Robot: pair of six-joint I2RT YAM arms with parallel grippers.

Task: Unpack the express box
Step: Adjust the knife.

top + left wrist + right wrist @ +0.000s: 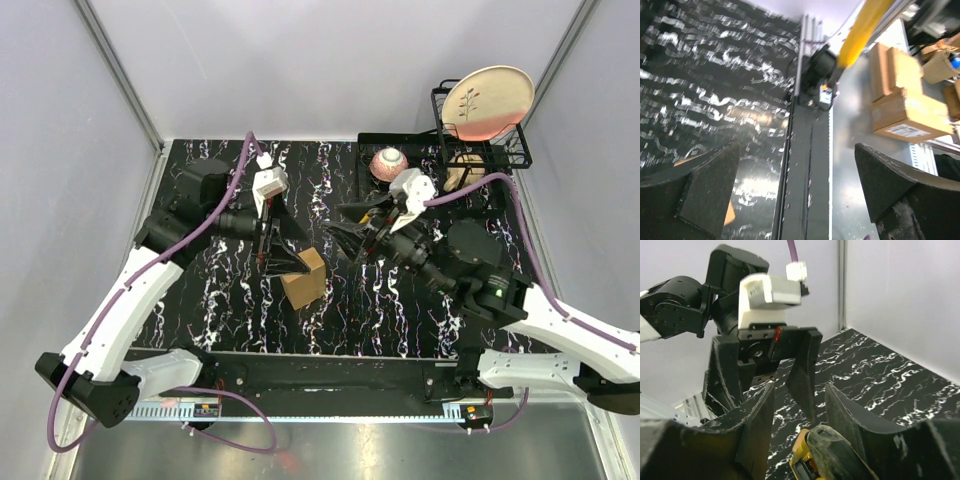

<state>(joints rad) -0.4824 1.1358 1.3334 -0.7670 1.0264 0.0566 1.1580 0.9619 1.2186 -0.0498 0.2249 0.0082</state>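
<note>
The express box (303,278), small and plain brown, stands tilted on the black marbled table (210,300), just right of my left gripper (277,262). That gripper points down beside the box with its jaws wide open and nothing between them. In the left wrist view the left gripper (795,195) frames the table's front rail, and only an orange-brown sliver of the box (729,216) shows by the left finger. My right gripper (340,233) hovers right of the box, shut on a yellow utility knife (822,457). The right wrist view shows the open left gripper (765,385) ahead; the box is mostly hidden there.
A black dish rack (520,150) at the back right holds a pink plate (487,100), with a pink patterned bowl (388,163) beside it. Beyond the table's front rail (810,165), stacked cardboard cartons (905,107) lie on the floor.
</note>
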